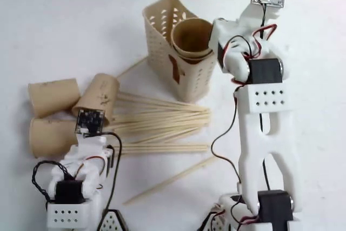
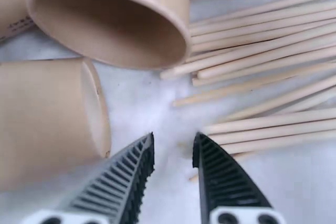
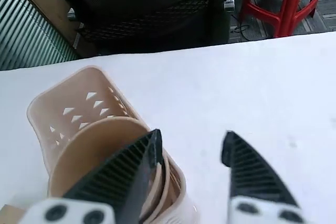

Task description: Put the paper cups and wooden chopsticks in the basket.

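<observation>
Inside the basket (image 1: pixel 162 31) (image 3: pixel 79 98), upright on the white desk (image 1: pixel 65 31): at least two nested paper cups (image 1: pixel 192 35) (image 3: pixel 84 150), mouths up, at the basket's right end. Whether a third is nested in them, cannot tell.

Left of the basket and well apart from it: three more paper cups, all on their sides. One (image 1: pixel 101 93) nearest the basket, mouth turned toward the left arm (image 1: pixel 75 187). One (image 1: pixel 53 97) just beyond it, farther from the basket. One (image 1: pixel 47 136) farthest from the basket, just beside the left arm. At least five cups counted in all.

In front of the basket: wooden chopsticks (image 1: pixel 162 117) (image 2: pixel 262 51) in a loose fan, more than ten, too overlapped for an exact count. One lone stick (image 1: pixel 170 179) slanted farther out from the basket, and another (image 1: pixel 132 68) poking out by the basket's left wall.

Left jaws: apart, clamped on nothing, low over bare desk between a tipped cup (image 2: pixel 47 114) and the chopstick ends, far to the basket's left.

Right jaws: apart and holding nothing, above the basket's right end, one jaw over the cups' rims, the other outside the basket wall over bare desk.
</observation>
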You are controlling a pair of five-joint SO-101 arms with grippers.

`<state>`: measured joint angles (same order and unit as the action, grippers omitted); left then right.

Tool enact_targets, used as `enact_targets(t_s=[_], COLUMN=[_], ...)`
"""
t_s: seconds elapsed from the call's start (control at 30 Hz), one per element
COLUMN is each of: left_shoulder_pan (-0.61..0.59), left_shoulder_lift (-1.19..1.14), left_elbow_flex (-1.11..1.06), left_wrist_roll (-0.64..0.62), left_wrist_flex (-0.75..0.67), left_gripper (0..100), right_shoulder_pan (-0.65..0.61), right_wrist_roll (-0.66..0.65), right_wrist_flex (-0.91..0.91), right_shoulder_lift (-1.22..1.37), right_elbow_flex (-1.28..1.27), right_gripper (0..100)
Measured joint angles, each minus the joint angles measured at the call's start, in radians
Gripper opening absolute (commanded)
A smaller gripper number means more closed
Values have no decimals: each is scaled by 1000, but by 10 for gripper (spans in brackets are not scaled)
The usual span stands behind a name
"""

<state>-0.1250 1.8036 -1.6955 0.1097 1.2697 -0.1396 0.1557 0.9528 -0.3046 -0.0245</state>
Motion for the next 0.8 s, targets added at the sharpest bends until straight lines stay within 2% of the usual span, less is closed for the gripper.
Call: enact_targets(t_s=[0.13, 0.4, 0.47, 0.67, 0.8], left_shoulder_pan=[0, 0, 0, 0, 0], left_shoulder_lift=[0, 0, 0, 0, 0], left_elbow_flex=[0, 0, 0, 0, 0], left_wrist_roll=[0, 0, 0, 0, 0], left_wrist_flex=[0, 0, 0, 0, 0], left_gripper=[135, 135, 135, 135, 135], right_shoulder_pan=[-3, 14, 32, 37, 78], right_wrist_roll=[0, 0, -44, -364, -471], right_wrist_flex=[54, 482, 523, 411, 259], right_shoulder_lift=[-74, -236, -273, -377, -463], right_elbow_flex=[0, -40, -100, -462, -741], right_gripper=[279, 26, 22, 17, 18])
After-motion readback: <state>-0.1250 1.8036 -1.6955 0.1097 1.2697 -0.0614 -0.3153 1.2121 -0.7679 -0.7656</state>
